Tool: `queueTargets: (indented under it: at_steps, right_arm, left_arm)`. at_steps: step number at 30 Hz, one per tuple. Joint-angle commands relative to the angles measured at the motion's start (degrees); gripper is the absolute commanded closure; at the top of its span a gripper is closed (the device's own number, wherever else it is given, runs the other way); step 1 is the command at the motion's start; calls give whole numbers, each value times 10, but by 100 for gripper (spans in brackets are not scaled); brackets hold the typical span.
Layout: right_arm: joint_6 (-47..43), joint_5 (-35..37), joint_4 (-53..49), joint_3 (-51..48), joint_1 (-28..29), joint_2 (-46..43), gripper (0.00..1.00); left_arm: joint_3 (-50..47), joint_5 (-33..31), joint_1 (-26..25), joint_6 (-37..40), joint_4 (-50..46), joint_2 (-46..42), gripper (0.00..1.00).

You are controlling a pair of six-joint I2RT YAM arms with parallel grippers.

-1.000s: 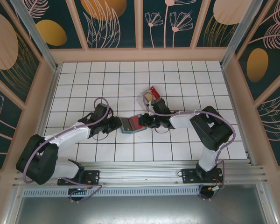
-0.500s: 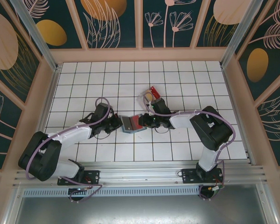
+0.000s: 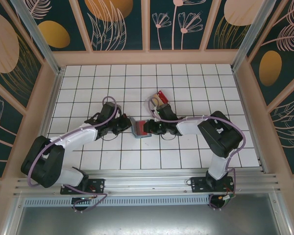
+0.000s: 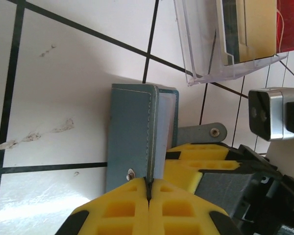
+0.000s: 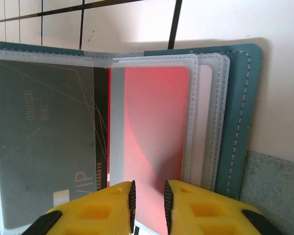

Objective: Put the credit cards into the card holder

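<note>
- At mid-table, left gripper point(image 4: 148, 188) pinches the card holder point(image 4: 130, 132) by its cover, folding it shut.
- Right gripper point(image 5: 148, 196) sits part open at the near end of the red card point(image 5: 154, 142).

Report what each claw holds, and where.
Left claw: shut on the card holder, pinching its teal cover's edge. Right claw: jaws slightly apart over the near end of the red card; a grip cannot be told.
</note>
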Motion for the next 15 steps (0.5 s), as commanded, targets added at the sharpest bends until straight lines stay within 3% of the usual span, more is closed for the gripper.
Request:
queueTargets:
  at_steps: [1, 15]
  right_arm:
    - [-2, -3, -28, 5, 8, 26, 74]
    - [-7, 1, -42, 2, 8, 4, 74]
  left_arm:
    - [30, 7, -8, 15, -7, 16, 100]
    - [31, -10, -21, 21, -4, 38, 100]
